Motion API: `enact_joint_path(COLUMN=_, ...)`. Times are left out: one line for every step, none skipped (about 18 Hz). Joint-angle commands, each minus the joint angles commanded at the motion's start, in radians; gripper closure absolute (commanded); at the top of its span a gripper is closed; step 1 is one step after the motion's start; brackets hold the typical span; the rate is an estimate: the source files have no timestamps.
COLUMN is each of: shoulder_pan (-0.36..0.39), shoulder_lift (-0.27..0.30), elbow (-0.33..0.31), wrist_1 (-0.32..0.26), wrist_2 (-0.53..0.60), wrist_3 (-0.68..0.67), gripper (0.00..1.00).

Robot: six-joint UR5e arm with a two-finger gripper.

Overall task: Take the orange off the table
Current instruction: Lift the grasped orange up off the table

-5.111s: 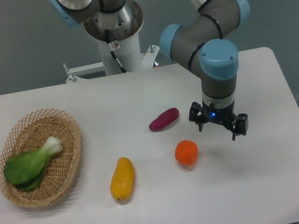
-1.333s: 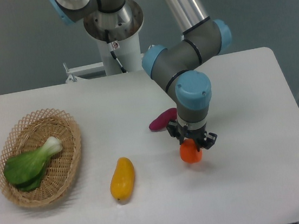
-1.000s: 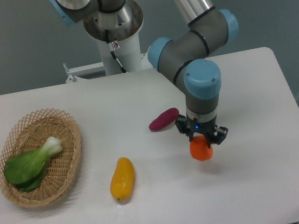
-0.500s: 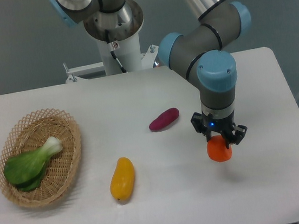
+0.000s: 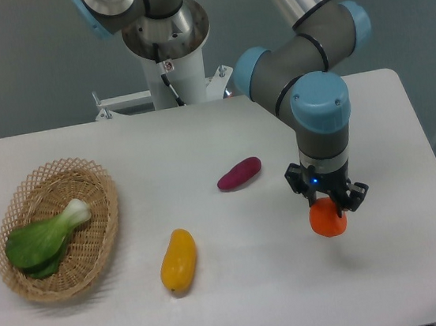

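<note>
The orange (image 5: 328, 220) is a small round bright fruit, held between the black fingers of my gripper (image 5: 328, 203), which is shut on it. It hangs a little above the white table (image 5: 242, 295), right of centre, and casts a faint shadow below. The upper part of the fruit is hidden by the fingers. The arm's grey links and blue caps rise above it toward the back.
A purple oblong vegetable (image 5: 239, 173) lies left of the gripper. A yellow-orange mango-shaped fruit (image 5: 178, 260) lies further front left. A wicker basket (image 5: 98, 225) with a green leafy vegetable (image 5: 46, 236) stands at the far left. The robot base (image 5: 165, 42) is behind the table.
The gripper came to the orange, shut on it and lifted it. Over the last second it carried the fruit to the right and slightly toward the front.
</note>
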Motion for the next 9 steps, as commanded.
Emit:
enact_joint_path(shoulder_pan=0.0, shoulder_lift=0.0, elbow=-0.002, wrist_1=0.0, wrist_2=0.0, wrist_3=0.0, gripper=0.43)
enact_joint_path(shoulder_pan=-0.002, shoulder_lift=0.0, elbow=0.0, wrist_1=0.0, wrist_2=0.0, wrist_3=-0.002, gripper=0.43)
enact_joint_path(shoulder_pan=0.0, shoulder_lift=0.0, elbow=0.0, wrist_1=0.0, wrist_2=0.002, wrist_3=-0.002, gripper=0.43)
enact_joint_path(shoulder_pan=0.0, shoulder_lift=0.0, elbow=-0.002, wrist_1=0.0, wrist_2=0.002, wrist_3=-0.002, gripper=0.43)
enact_joint_path(shoulder_pan=0.0, shoulder_lift=0.0, elbow=-0.002, wrist_1=0.0, wrist_2=0.003, wrist_3=-0.005, gripper=0.43)
enact_joint_path(shoulder_pan=-0.002, shoulder_lift=0.0, elbow=-0.002, wrist_1=0.0, wrist_2=0.003, wrist_3=-0.008, gripper=0.43)
enact_joint_path(shoulder_pan=-0.002, shoulder_lift=0.0, elbow=-0.005, wrist_1=0.0, wrist_2=0.005, wrist_3=-0.009, gripper=0.43)
enact_joint_path(shoulder_pan=-0.002, shoulder_lift=0.0, elbow=-0.008, wrist_1=0.0, wrist_2=0.005, wrist_3=-0.009, gripper=0.43)
enact_joint_path(shoulder_pan=-0.002, shoulder_lift=0.0, elbow=-0.008, wrist_1=0.002, wrist_2=0.005, wrist_3=-0.011, gripper=0.43)
